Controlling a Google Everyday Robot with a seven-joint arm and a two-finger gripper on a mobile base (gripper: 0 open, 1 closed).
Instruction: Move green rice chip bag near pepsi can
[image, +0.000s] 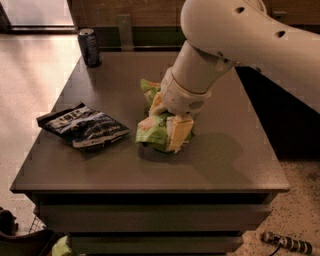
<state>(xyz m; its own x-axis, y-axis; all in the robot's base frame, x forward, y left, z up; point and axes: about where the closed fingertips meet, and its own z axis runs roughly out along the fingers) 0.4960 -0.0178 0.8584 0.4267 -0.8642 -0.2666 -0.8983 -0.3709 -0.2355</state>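
The green rice chip bag (151, 131) hangs crumpled just above the middle of the dark table (235, 155). Its upper end (148, 89) sticks out behind the arm. My gripper (168, 124) comes down from the big white arm and is shut on the bag, with one pale yellow finger (178, 134) over its right side. The pepsi can (89, 47) stands upright at the table's far left corner, well apart from the bag.
A black-and-white chip bag (82, 126) lies flat at the left of the table, just left of the green bag. The white arm (240, 35) spans the upper right. Drawers sit under the table's front edge, with floor to the left.
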